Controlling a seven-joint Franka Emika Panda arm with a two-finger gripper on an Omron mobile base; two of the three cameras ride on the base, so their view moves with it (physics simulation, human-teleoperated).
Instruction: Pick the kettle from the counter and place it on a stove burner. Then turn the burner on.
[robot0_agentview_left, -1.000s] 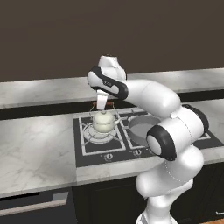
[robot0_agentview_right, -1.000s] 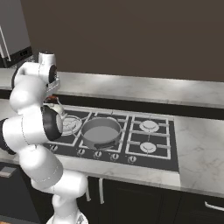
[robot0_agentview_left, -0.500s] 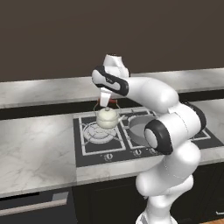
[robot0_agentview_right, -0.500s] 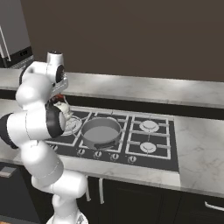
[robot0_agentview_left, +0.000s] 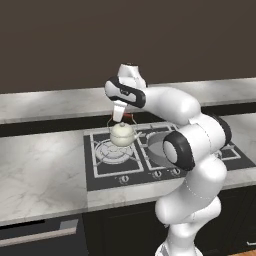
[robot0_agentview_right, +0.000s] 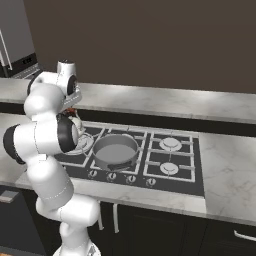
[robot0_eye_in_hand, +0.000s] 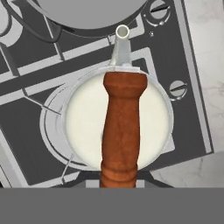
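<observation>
Pincer (robot0_agentview_left: 121, 118) clamped on the kettle's (robot0_agentview_left: 122, 134) reddish-brown handle bar (robot0_eye_in_hand: 121, 127), arm reaching in from above. Kettle hangs upright directly over the left stove burner (robot0_agentview_left: 115, 151); whether its base touches the grate I cannot tell. Hand view: spout (robot0_eye_in_hand: 121, 45) points toward the grey pan (robot0_agentview_right: 115, 150), burner rings show around the cream body. Pan sits on the neighbouring burner just beside it. Knobs (robot0_agentview_right: 111, 176) line the cooktop's front edge; marble worktop (robot0_agentview_left: 42, 165) lies to either side.
</observation>
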